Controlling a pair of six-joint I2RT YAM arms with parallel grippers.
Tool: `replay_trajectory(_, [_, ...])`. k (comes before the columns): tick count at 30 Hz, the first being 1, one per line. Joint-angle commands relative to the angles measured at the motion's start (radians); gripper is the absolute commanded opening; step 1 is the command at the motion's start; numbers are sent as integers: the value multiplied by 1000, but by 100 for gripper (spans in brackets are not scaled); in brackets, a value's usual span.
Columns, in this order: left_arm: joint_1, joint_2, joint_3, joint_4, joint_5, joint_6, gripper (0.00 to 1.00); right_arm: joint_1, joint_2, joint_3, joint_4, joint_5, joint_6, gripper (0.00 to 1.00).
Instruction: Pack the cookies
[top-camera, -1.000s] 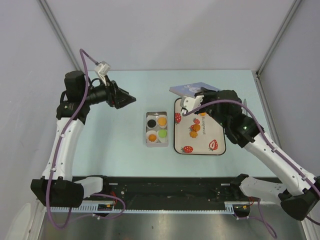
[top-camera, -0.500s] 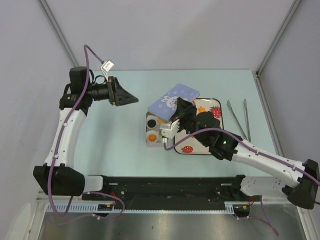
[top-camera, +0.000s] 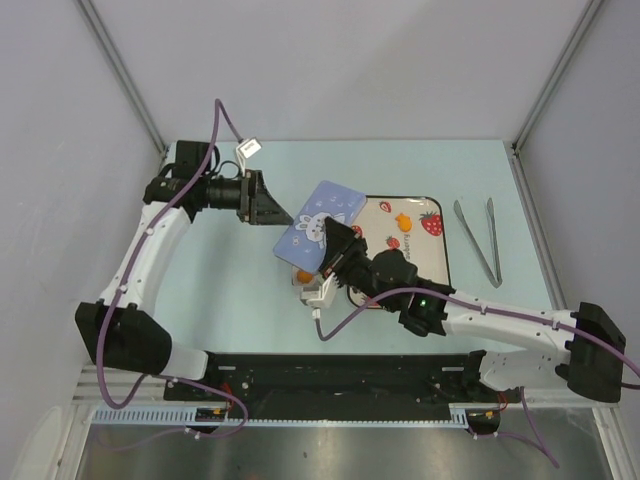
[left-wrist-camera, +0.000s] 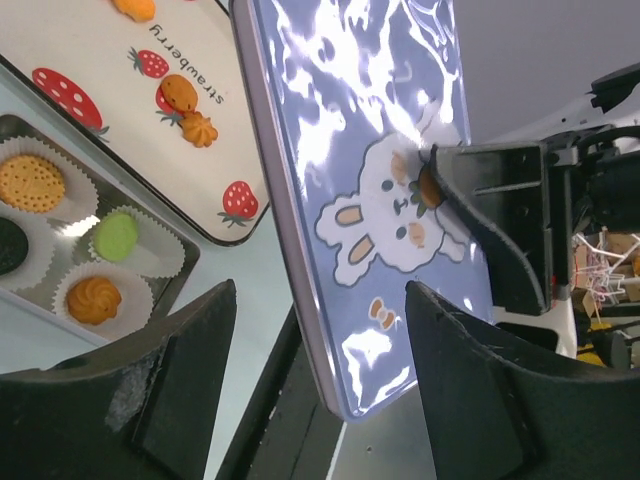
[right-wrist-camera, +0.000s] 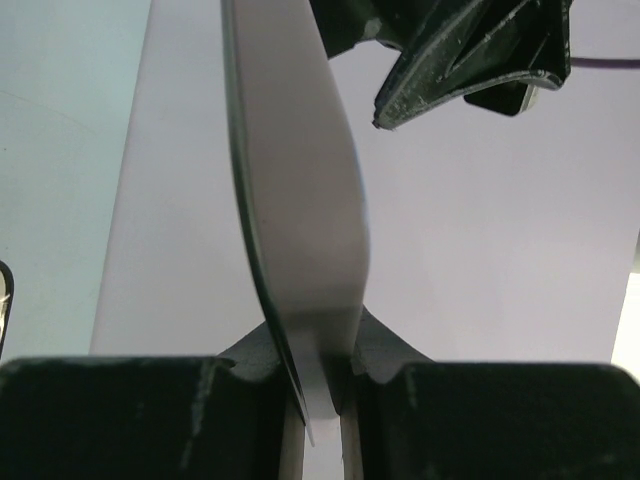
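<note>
Only readable word: "strawberry", black lowercase print on cream tray (left-wrist-camera: 95, 40), seen from left wrist view. Word runs slantwise across tray, upside down to this camera, just beside small red strawberry picture (left-wrist-camera: 150, 63). Blue lid (left-wrist-camera: 390, 150) beside tray carries bunny drawing and bow, no legible lettering. In top view tray print too small to read

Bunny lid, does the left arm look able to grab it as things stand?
Probably yes: the left tool is open and faces the bunny lid with nothing between them, though the right tool is shut on one edge.
</note>
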Motion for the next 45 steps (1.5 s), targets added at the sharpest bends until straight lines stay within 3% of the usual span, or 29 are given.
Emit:
replay_trajectory(1, [-19, 25, 62, -35, 29, 47, 73, 12, -24, -46, 161, -28, -58, 0])
replay_trajectory(14, [-116, 139, 105, -61, 40, 86, 73, 22, -36, -91, 228, -45, -83, 0])
replay_trajectory(18, [-119, 163, 106, -29, 140, 64, 62, 26, -35, -98, 225, -50, -80, 1])
replay_trajectory(20, [-120, 173, 105, -16, 180, 28, 55, 28, -32, -101, 215, -52, -81, 6])
replay_trajectory(23, [-120, 177, 86, 25, 250, -8, 34, 28, -30, -107, 185, -39, -75, 17])
replay_trajectory(24, [-120, 177, 65, 72, 293, -31, 19, 26, -30, -107, 173, -36, -71, 22])
replay_trajectory(27, [-120, 179, 19, 190, 344, -144, 6, 25, -30, -110, 164, -32, -75, 27])
replay_trajectory(29, [-120, 180, 8, 215, 359, -180, 3, 23, -27, -110, 164, -21, -81, 30])
replay_trajectory(32, [-120, 179, -3, 238, 366, -195, 1, 20, -20, -110, 173, -1, -94, 43])
replay_trajectory(33, [-120, 176, -4, 249, 369, -196, 1, 14, -15, -110, 176, 1, -94, 61])
replay_trajectory(35, [-119, 174, -4, 258, 363, -210, 0, 11, -12, -112, 172, 8, -94, 70])
replay_trajectory(36, [-116, 165, -10, 296, 361, -227, 0, 8, -12, -112, 161, 13, -91, 79])
replay_trajectory(39, [-97, 124, -65, 517, 335, -388, 0, 5, -21, -110, 132, 33, -65, 88])
replay_trajectory(43, [-51, 84, -193, 1001, 275, -824, 0, -11, -39, -109, 116, 66, -22, 92])
replay_trajectory(45, [-24, 85, -223, 1111, 226, -882, 0, -21, -50, -82, 69, 79, 30, 93])
